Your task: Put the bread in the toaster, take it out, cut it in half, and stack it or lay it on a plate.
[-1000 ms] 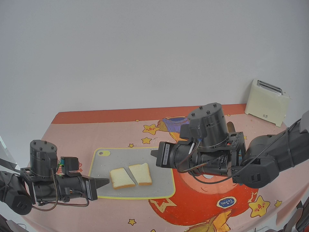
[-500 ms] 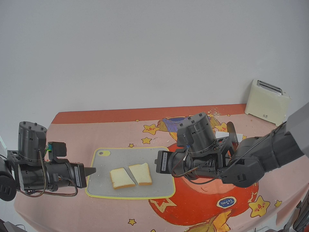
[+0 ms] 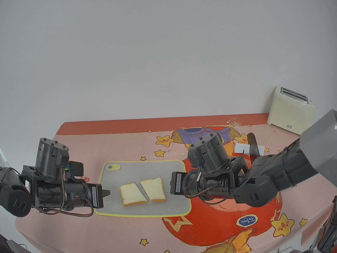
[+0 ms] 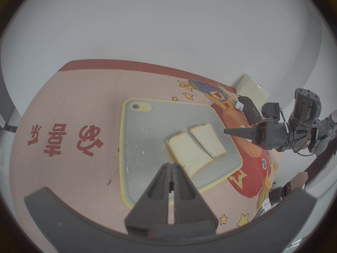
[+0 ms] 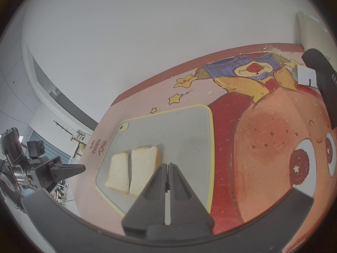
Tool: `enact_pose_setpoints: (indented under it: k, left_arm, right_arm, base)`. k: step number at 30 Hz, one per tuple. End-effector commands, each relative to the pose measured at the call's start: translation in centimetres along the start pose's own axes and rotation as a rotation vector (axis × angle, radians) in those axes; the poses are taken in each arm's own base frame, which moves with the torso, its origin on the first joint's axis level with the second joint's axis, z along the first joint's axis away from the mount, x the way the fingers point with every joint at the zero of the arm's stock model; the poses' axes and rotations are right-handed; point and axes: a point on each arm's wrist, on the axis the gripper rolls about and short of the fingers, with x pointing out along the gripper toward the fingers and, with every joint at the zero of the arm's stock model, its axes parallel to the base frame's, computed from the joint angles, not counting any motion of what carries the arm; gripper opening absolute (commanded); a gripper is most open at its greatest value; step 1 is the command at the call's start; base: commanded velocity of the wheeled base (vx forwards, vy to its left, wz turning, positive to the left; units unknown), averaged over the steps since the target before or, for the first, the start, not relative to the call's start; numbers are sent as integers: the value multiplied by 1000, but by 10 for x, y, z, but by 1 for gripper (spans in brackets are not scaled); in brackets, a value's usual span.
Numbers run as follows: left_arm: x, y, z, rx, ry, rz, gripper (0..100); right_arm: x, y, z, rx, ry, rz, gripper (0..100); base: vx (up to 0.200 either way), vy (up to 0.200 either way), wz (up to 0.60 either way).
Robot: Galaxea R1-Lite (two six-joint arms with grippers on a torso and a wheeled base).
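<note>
The bread, cut in two, is lying on the middle of the grey cutting board (image 3: 140, 171). The left half (image 3: 133, 194) and the right half (image 3: 153, 189) are sitting just beside each other with a thin slanting gap between them. The toaster (image 3: 290, 111) is standing at the far right corner of the tablecloth (image 3: 105, 141), well apart from the board, and is showing a small dark mark low on its front, too small to read. Large red characters (image 4: 66, 141) are running across the cloth to the left of the board, and a blue oval label (image 3: 246, 220) is showing on the near right of the cartoon print. White stickers with tiny print are sitting on both arms' end housings. The left gripper (image 3: 105, 193) is hovering tilted downward over the board's near left edge, pointing right at the left half, with its jaws pressed together on nothing. The right gripper (image 5: 167, 174) is hanging low at the board's right edge with its forearm nearly level above the cloth. It is pointing left toward the right half, and its jaws are likewise pressed tight and holding nothing.
</note>
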Motion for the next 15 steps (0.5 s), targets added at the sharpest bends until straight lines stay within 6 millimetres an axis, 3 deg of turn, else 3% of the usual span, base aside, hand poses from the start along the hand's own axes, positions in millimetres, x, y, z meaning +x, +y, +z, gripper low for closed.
enact_pose_setpoints:
  k: [1,15]
  left_arm:
    - [16,1,3,-4,32,15,0]
    - [37,1,0,0,69,28,0]
  right_arm:
    - [1,1,-2,-1,4,0,0]
    - [2,6,-9,-18,21,10,0]
  base:
    - [0,0,0]
    - [0,0,0]
